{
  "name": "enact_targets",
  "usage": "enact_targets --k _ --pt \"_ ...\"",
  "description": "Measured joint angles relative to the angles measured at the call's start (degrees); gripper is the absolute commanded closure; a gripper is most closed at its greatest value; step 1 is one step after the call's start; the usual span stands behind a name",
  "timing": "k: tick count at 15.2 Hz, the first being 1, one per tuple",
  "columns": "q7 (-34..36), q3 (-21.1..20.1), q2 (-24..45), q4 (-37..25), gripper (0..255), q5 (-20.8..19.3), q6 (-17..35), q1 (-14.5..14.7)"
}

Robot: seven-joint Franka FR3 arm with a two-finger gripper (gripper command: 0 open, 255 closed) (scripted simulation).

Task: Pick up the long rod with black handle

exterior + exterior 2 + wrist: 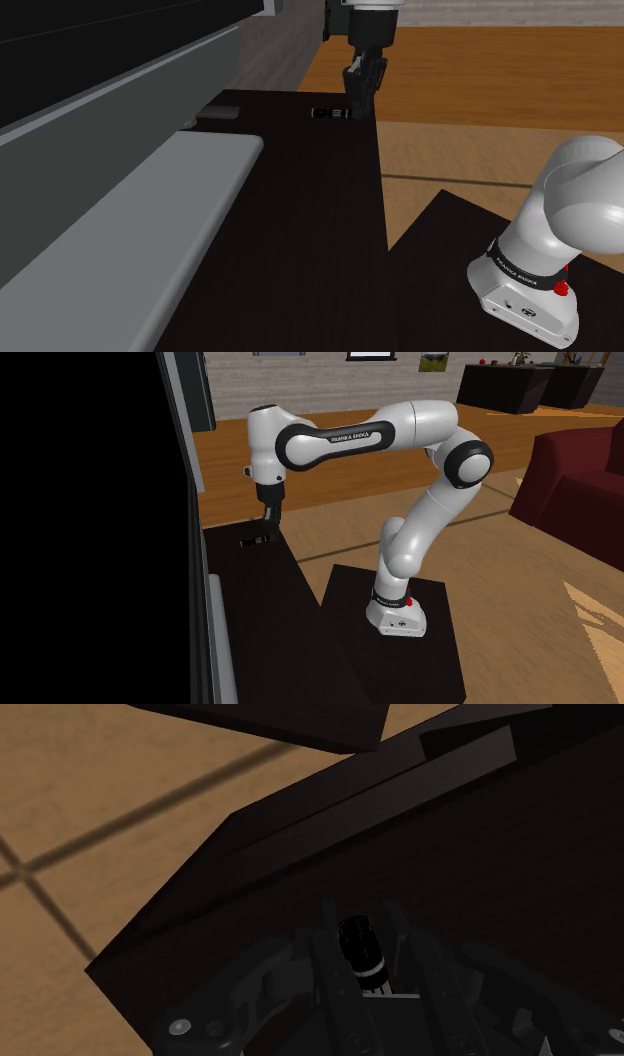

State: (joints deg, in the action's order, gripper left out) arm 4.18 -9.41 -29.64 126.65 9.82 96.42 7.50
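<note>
Black on near-black: the rod (330,113) lies flat on the dark table (300,230), close to the far corner where the top gives way to the wooden floor (480,70). My gripper (360,105) stands over the end of it nearest that edge, pointing almost straight down. Along my own fingers (325,959) I see the ribbed handle with its pale ring between them. The jaws are drawn in narrow, and as far as I can judge a gap remains between the handle and one finger, so I take it as straddled rather than gripped.

I'd call this just short of the grasp, with the lift not yet begun, since the rod rests on the table in the shoulder view. My hold will be out at one end, not the middle, so the long free part may droop or swing. The next move calls for a firm squeeze, then a straight, slow rise — no twist.
</note>
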Motion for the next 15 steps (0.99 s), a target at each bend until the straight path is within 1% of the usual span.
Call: enact_targets --k 15 --pt "1.09 0.64 2.12 -12.64 255 -0.64 -10.46 -0.28"
